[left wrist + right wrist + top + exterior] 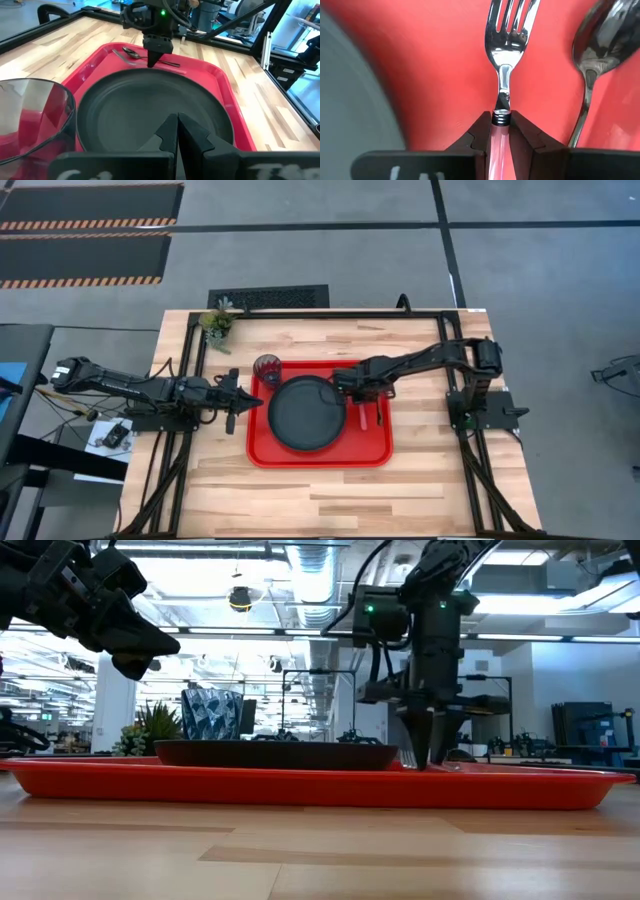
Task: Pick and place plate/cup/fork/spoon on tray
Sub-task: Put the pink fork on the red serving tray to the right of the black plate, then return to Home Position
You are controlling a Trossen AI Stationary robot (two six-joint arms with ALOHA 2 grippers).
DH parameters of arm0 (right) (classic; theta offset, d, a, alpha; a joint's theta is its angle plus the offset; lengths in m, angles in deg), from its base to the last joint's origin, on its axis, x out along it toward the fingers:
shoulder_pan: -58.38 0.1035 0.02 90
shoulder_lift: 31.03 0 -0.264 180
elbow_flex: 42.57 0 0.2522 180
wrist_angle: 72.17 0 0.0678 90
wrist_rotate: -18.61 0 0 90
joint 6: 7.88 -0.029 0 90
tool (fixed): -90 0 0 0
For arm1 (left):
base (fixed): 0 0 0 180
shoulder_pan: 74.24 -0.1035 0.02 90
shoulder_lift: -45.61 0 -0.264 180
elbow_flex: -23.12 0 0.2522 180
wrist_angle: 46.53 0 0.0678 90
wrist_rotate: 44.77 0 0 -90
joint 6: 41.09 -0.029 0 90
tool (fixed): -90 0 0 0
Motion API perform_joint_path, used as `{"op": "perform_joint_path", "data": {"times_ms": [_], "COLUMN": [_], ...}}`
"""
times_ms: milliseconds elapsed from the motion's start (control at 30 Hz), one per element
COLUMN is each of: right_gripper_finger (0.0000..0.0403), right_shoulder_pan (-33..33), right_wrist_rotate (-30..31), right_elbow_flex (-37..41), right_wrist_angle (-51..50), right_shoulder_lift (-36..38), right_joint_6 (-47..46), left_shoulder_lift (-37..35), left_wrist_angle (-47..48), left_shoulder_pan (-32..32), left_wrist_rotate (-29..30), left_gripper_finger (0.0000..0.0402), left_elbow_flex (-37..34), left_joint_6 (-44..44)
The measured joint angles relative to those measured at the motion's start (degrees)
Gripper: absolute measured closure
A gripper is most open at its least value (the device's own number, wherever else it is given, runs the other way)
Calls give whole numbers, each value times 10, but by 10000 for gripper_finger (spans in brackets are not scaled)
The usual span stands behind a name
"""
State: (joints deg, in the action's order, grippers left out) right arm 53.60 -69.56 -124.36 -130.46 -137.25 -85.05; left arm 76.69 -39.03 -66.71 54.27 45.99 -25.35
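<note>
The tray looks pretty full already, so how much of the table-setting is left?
Nearly finished. The plate, cup and spoon already sit on the red tray. The right gripper is shut on the fork, low over the tray beside the spoon; only letting go remains. The left gripper waits, shut.

High: straight down. Low: table-level, level across. 2 wrist views close; all share tray, seemingly.

The pale wooden table carries the red tray — directly under the right arm's jaws — and a small potted plant well away from both
</note>
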Motion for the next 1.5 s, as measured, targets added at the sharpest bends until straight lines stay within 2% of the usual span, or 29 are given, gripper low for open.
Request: {"op": "perform_joint_path", "data": {"times_ms": [667, 1133, 1500], "right_gripper_finger": [336, 267, 242], "right_shoulder_pan": [-3, -3, -6], "right_wrist_rotate": [2, -2, -3], "right_elbow_flex": [-1, 0, 1], "right_wrist_angle": [-11, -8, -17], "right_shoulder_lift": [-26, -28, -25], "right_joint_6": [-11, -8, 6], "left_shoulder_lift": [0, 0, 0], "left_wrist_angle": [4, 8, 8], "left_shoulder_pan": [0, 0, 0], "left_wrist_rotate": [4, 4, 4], "left_gripper_finger": [401, 402, 401], "left_elbow_flex": [0, 1, 1], "left_joint_6": [10, 10, 10]}}
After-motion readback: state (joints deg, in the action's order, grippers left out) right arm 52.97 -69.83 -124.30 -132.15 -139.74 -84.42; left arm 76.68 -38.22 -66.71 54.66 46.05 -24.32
